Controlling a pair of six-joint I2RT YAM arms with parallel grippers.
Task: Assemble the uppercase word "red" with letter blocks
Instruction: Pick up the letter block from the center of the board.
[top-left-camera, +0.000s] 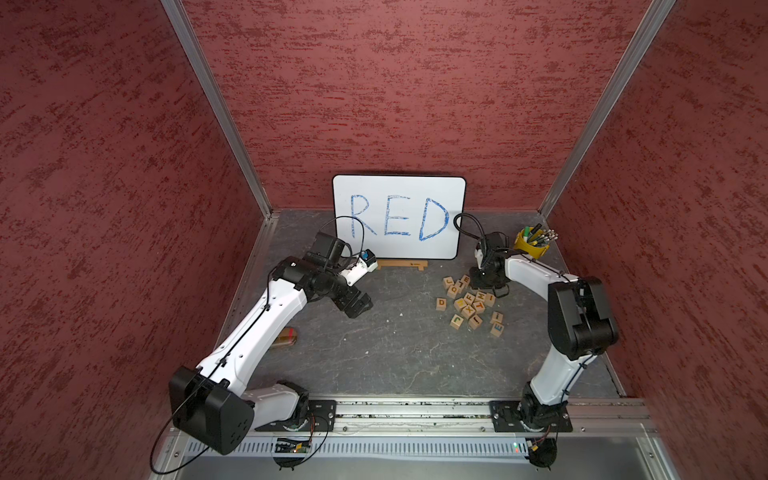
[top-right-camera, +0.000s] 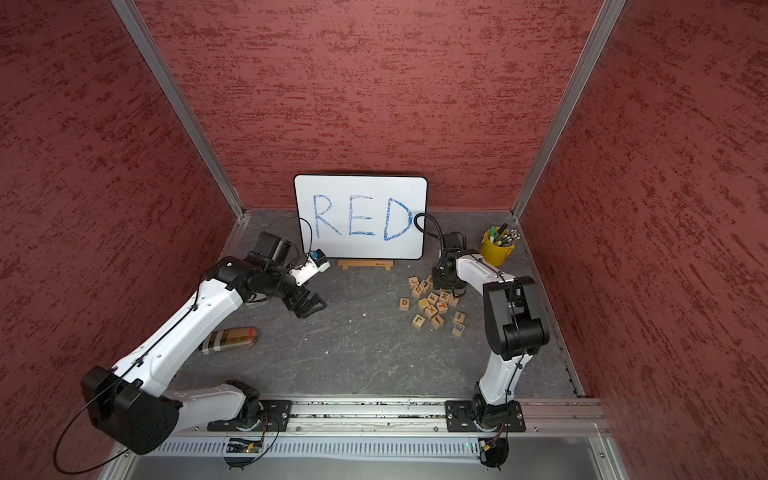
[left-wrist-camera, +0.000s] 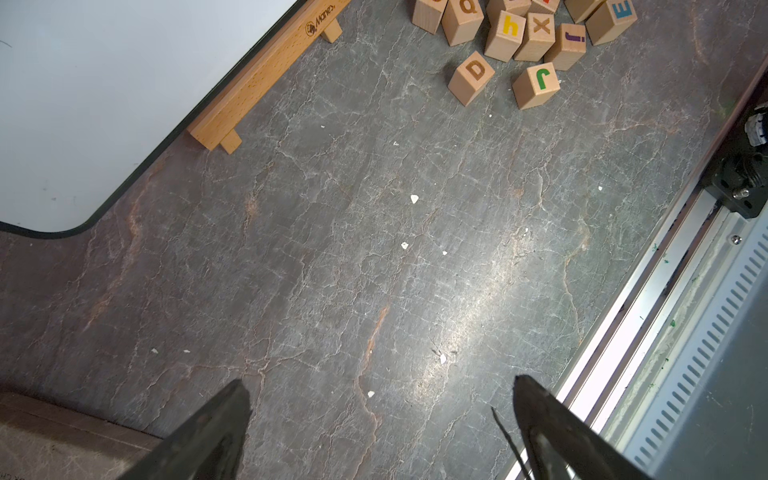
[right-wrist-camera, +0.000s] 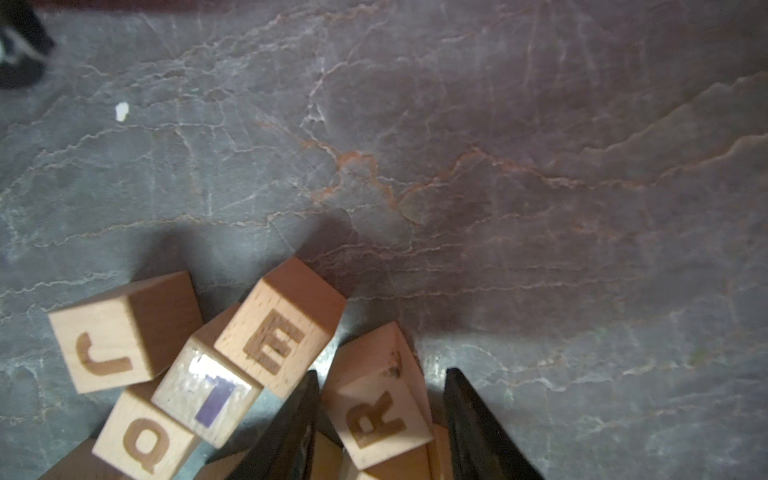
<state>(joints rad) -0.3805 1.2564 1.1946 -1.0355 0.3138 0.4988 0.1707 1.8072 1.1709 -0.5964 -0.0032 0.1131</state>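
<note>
Light-wood letter blocks lie in a loose pile on the right of the dark table. The R block (right-wrist-camera: 380, 407) sits tilted between the fingers of my right gripper (right-wrist-camera: 381, 372). One finger is against it and a narrow gap shows at the other, so the gripper is open around it. The E block (right-wrist-camera: 276, 332) lies just beside that gripper. The D block (top-left-camera: 441, 304) (left-wrist-camera: 473, 77) stands alone at the pile's left edge. My left gripper (top-left-camera: 359, 305) (left-wrist-camera: 380, 380) hovers open and empty over bare table, left of centre.
A whiteboard (top-left-camera: 399, 216) with blue "RED" leans on the back wall behind a wooden stand (top-left-camera: 402, 264). A yellow pen cup (top-left-camera: 530, 245) stands at the back right. A brown bottle (top-right-camera: 230, 338) lies at the left. A blue-E block (top-left-camera: 497, 329) sits on the pile's near side.
</note>
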